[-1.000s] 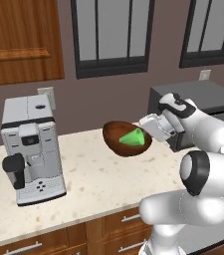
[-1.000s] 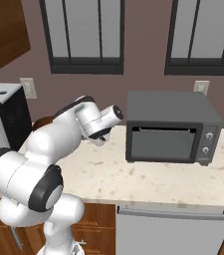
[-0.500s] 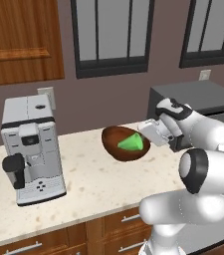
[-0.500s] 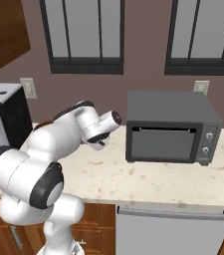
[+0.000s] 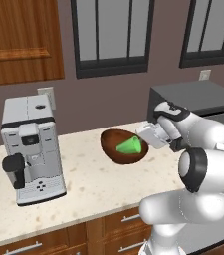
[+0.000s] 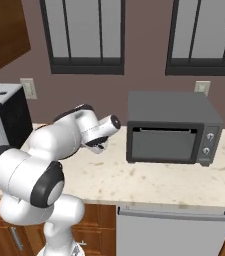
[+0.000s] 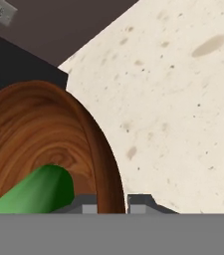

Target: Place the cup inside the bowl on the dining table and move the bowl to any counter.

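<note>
Our gripper (image 7: 111, 201), clamped on the rim of the bowl (image 5: 124, 146) with the cup (image 5: 130, 146) lying inside, has lowered slightly toward the bench (image 5: 83, 184), at three o'clock of the coffee machine (image 5: 31, 147), so set-down looks near.

— What frames this simulated kitchen?
— A mauve wall (image 6: 149, 87) with dark-framed windows (image 5: 112, 37), a wooden wall cabinet (image 5: 21, 40) at far left.
— And below?
— A speckled beige counter (image 5: 83, 187) over brown drawers (image 5: 113, 234), carrying a white coffee machine (image 5: 31, 147) left and a grey toaster oven (image 6: 171, 130) right.
</note>
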{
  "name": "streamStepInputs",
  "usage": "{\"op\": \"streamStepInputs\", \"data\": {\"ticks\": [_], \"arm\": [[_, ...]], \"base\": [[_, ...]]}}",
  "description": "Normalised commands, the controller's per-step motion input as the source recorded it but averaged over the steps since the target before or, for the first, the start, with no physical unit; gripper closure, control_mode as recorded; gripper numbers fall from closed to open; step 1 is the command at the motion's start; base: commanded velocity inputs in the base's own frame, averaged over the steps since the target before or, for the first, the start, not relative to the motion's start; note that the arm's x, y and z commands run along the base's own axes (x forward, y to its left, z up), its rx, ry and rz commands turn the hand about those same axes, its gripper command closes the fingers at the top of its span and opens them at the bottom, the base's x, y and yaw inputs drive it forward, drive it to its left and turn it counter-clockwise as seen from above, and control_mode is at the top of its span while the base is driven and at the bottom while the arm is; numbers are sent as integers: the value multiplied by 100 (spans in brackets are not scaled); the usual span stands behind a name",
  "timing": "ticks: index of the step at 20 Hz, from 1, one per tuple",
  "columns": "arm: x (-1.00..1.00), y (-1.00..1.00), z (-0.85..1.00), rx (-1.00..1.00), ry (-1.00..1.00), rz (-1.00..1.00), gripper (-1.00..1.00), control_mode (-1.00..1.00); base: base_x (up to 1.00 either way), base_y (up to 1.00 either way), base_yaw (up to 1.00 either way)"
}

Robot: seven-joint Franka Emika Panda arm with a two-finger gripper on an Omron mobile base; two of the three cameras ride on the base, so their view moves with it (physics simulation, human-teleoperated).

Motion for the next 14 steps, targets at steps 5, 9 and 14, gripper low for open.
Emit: {"op": "streamStepInputs", "data": {"ticks": [5, 9, 14], "arm": [[1, 44, 21, -10, 9, 0, 100, -100], [0, 41, 20, -14, 16, 0, 100, -100], [0, 13, 2, -5, 7, 0, 100, -100]], "base": [[0, 0, 0], [0, 0, 0], [0, 0, 0]]}}
